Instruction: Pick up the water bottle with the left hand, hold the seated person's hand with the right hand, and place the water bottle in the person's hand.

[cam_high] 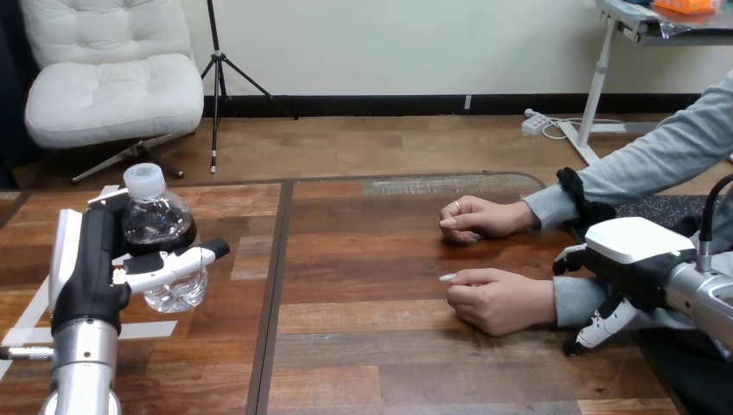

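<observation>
The clear water bottle (164, 246) with a white cap stands upright at the table's left. My left hand (86, 268) is shut on it: the thumb (177, 262) crosses its front and the palm presses its left side. I cannot tell whether its base touches the table. The person's two hands rest knuckles-up on the table at the right, the far hand (480, 216) and the near hand (493, 298). My right hand (635, 255) sits over the near hand's grey-sleeved wrist (572, 298), fingers (569, 258) curled on its far side and thumb (598, 333) on its near side.
White tape strips (35, 324) lie on the table (372, 346) by my left arm. A seam (275, 294) splits the tabletop between the bottle and the person's hands. The table's right edge runs under my right arm.
</observation>
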